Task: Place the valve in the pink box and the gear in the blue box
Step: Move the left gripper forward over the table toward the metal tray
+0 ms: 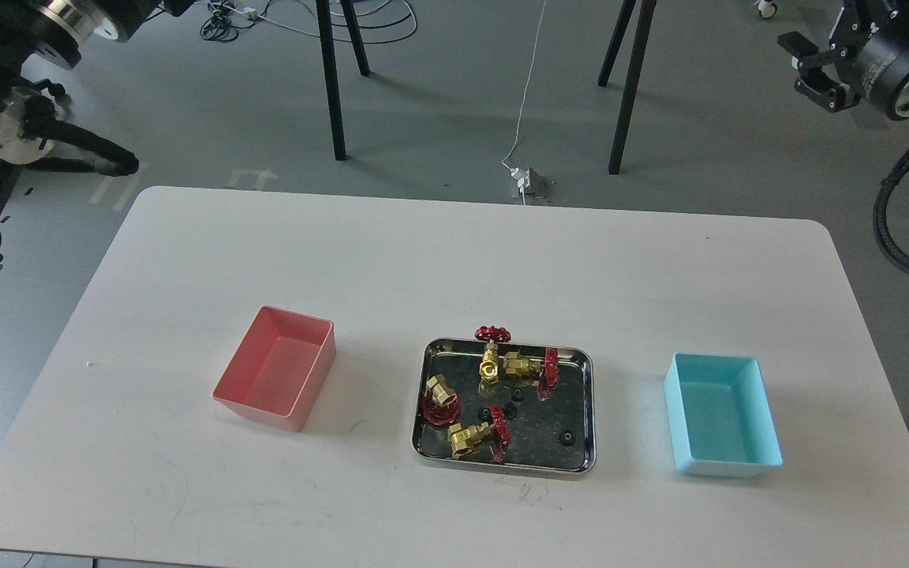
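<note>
Brass valves with red handwheels lie in a shiny steel tray (587, 410) at the table's middle: one upright at the back (491, 356), one lying beside it (524, 365), one at the left (439, 394), and one at the front (473, 435). Small black gears rest among them (511, 409), (484, 413), with one apart at the right (567, 436). The pink box (277, 367) stands empty to the tray's left. The blue box (723, 414) stands empty to its right. My right gripper (809, 67) hovers open and empty far up at the right, off the table. My left gripper is out of view.
The white table (454, 260) has rounded corners and bare surface behind and in front of the boxes. Parts of my left arm (13, 126) hang over the floor at the upper left. Black stand legs (334, 87) and a white cable (529, 79) lie beyond the far edge.
</note>
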`<act>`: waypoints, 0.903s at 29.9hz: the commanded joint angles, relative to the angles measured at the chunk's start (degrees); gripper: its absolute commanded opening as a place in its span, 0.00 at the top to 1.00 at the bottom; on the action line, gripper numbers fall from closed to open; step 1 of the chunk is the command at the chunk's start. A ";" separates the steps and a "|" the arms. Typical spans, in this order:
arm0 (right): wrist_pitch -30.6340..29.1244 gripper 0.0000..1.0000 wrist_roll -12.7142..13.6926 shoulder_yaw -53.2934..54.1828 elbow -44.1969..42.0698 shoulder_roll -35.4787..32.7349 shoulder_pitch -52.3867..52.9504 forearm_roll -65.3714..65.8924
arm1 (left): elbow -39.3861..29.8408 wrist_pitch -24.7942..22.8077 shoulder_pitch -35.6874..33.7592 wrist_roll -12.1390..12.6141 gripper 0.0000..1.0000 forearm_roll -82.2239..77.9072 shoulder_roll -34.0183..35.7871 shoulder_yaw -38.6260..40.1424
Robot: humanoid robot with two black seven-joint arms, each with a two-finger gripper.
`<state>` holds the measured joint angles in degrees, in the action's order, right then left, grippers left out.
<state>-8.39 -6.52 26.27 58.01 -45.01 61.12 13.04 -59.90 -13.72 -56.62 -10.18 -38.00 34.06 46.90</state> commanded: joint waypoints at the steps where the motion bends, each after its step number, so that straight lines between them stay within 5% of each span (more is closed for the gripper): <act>1: -0.13 0.01 -0.07 0.36 0.18 -0.26 -0.39 0.06 | -0.39 -0.08 0.02 -0.54 0.00 -0.14 -0.66 -0.05; 5: -0.04 0.01 -0.07 0.36 1.31 -0.43 -0.48 -0.03 | 0.13 -0.95 -0.68 -0.10 0.00 0.03 -1.37 0.03; 11: 0.57 0.01 0.02 0.62 3.34 -1.66 -0.48 0.06 | 7.34 -10.10 -0.24 -1.33 0.00 2.94 -2.33 1.44; 16: 0.66 0.01 -0.07 0.71 3.60 -3.24 -0.30 -0.03 | 7.08 -9.57 1.07 -11.33 0.00 -2.40 -3.74 -2.67; 19: 0.75 0.01 0.02 0.80 3.96 -3.51 0.14 -0.03 | 1.92 -9.31 1.25 -12.14 0.00 -7.42 -0.94 -6.46; 22: 0.40 0.01 0.45 0.53 4.22 -5.35 0.93 0.06 | -5.90 -4.94 2.56 -12.05 0.04 -16.36 3.28 -9.80; 27: 0.13 0.01 1.95 0.71 4.75 -7.11 3.39 0.06 | -17.07 13.95 8.01 -10.82 0.12 -42.36 6.54 -14.46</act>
<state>-8.18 -5.08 26.89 62.66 -51.22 63.16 13.07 -71.50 -9.75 -51.82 -21.85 -66.04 39.06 35.27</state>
